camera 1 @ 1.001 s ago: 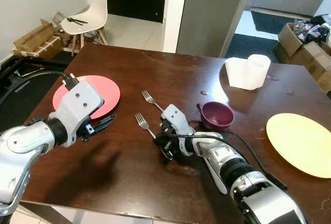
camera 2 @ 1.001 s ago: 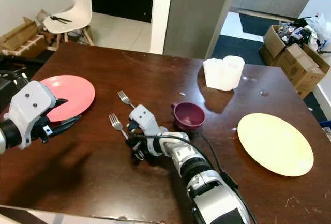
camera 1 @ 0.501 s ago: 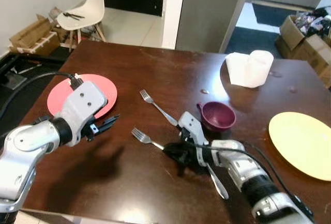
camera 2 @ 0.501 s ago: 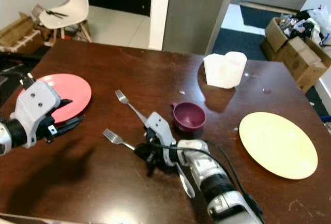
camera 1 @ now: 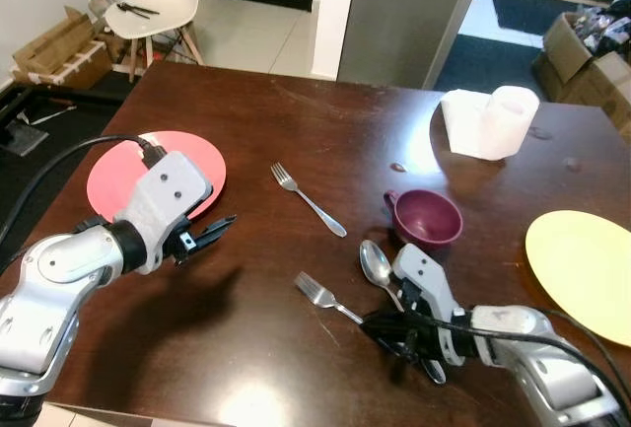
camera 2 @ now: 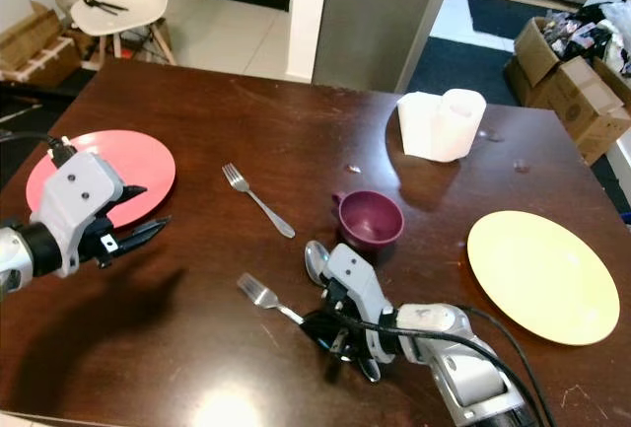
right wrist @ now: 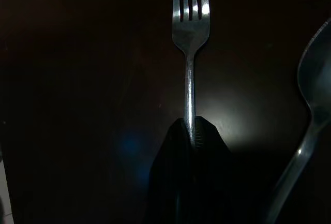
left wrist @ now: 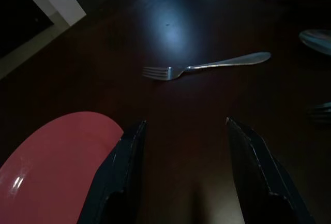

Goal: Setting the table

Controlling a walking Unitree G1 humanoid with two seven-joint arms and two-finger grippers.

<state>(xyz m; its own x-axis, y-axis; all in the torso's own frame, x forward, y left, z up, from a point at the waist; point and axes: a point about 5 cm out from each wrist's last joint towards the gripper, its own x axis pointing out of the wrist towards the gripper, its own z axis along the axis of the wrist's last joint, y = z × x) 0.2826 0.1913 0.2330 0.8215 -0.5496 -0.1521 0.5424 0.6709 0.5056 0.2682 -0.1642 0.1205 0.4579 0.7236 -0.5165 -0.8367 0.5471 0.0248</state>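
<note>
Fork point(camera 1: 322, 295) flat on desk point(camera 1: 296, 131), handle pinched in right hand point(camera 1: 386, 327), just beside spoon point(camera 1: 376, 265), near purple cup point(camera 1: 428, 219). Second fork point(camera 1: 307, 198) further back. Left hand point(camera 1: 207, 235) spread, hovering beside red plate point(camera 1: 110, 171). Yellow plate point(camera 1: 582, 269) far right.

The two head cameras look forward and down from above the near edge of the dark brown wooden table point(camera 1: 325, 131). Both take in the round pink plate point(camera 1: 153, 166), the maroon cup point(camera 2: 371, 218) and the round yellow plate point(camera 2: 540, 274), the right eye shifted slightly sideways. The left wrist camera looks low across the tabletop, past its two black fingers point(left wrist: 124, 172), toward a silver fork point(left wrist: 207, 66), sharing the pink plate's edge. The right wrist camera sits very close, apparently looking almost straight down at another silver fork point(right wrist: 190, 53); its picture is dark.
</note>
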